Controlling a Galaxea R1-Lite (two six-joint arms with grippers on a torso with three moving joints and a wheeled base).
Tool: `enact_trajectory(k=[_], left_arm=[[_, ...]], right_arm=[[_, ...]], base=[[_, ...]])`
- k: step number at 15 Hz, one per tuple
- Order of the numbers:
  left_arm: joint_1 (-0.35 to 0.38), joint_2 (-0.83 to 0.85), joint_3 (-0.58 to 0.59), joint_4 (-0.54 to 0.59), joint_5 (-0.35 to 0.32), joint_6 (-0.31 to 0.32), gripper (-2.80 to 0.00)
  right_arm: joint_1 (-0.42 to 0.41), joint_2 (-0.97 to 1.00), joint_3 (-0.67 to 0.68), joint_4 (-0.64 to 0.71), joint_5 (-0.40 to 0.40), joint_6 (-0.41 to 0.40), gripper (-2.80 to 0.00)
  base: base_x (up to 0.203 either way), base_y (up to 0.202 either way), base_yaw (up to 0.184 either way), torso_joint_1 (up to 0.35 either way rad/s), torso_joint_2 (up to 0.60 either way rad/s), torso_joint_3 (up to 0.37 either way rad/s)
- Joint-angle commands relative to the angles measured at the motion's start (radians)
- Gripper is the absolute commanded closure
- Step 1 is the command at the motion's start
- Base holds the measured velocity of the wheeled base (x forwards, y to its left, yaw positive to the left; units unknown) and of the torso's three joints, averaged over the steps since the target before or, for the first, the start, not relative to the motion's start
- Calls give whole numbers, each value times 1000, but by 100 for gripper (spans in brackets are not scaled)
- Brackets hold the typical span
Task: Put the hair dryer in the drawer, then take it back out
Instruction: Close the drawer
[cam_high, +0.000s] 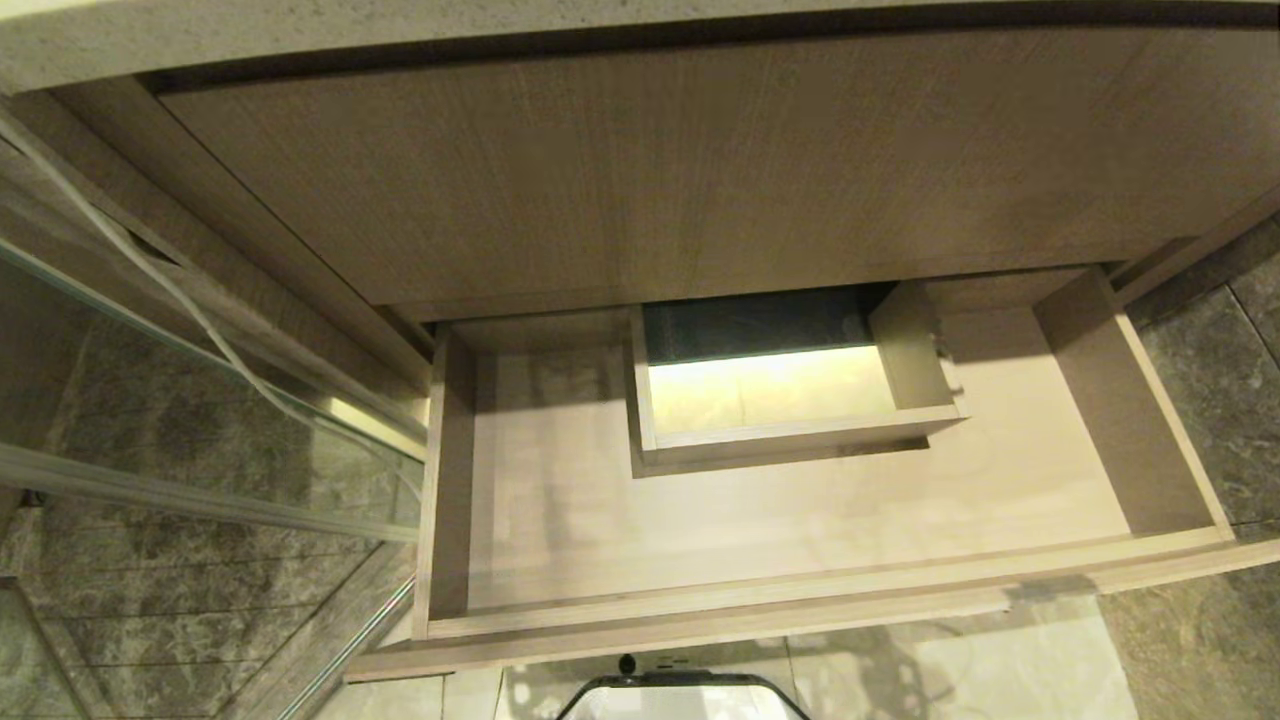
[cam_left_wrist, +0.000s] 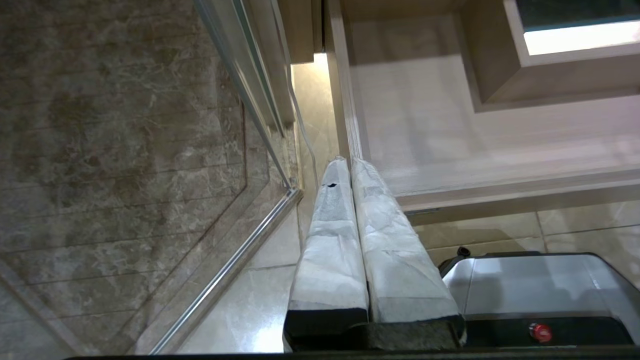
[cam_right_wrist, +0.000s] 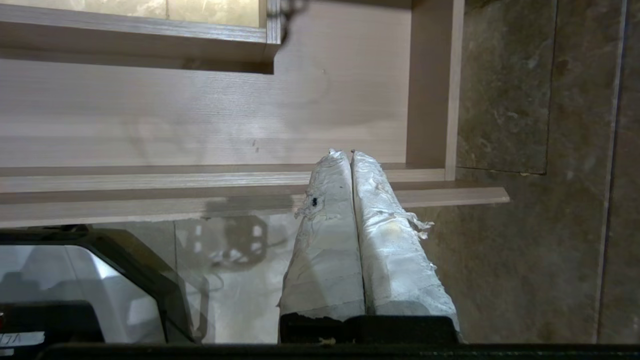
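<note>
1 wide shallow light wood-grain drawer (cam_high: 800, 520) stands pulled out under the taller wood panel (cam_high: 650, 160) and the pale speckled stone worktop (cam_high: 300, 30) edge. Inside it: 1 rectangular boxed cut-out (cam_high: 790, 440) at back centre, lit pale yellow at its bottom. The rest of the drawer floor shows only bare wood. The hair dryer appears in none of the 3 views, so its place relative to either gripper cannot be told.

2 grippers, each seen only from its own wrist camera. Left gripper (cam_left_wrist: 348, 161): 2 white-wrapped fingers (cam_left_wrist: 330, 240) pressed together, holding nothing, tips near the drawer's left front corner, above the pale floor tiles (cam_left_wrist: 310, 100). Right gripper (cam_right_wrist: 341, 152): 2 white-wrapped fingers (cam_right_wrist: 390, 250) likewise pressed together, empty, tips over the drawer's front rim near its right side wall.

1 glass panel (cam_high: 200, 400) with metal frame stands left of the drawer. Dark marbled tile wall (cam_right_wrist: 525, 100) to the right. The robot's dark-edged base (cam_high: 680, 695) shows below the drawer front.
</note>
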Motion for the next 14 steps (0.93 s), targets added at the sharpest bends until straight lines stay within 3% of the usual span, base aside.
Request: enact_trajectory(k=[1,14], left_arm=[[0,0,2,0,0,0,0],[0,0,1,0,0,0,0]], right_arm=[[0,-9,8,-4,0,-2,0],[-2,-34,66,-58,0,-7,0]], base=[[0,0,0,-247,492,237],[0,0,0,-246,429,186]])
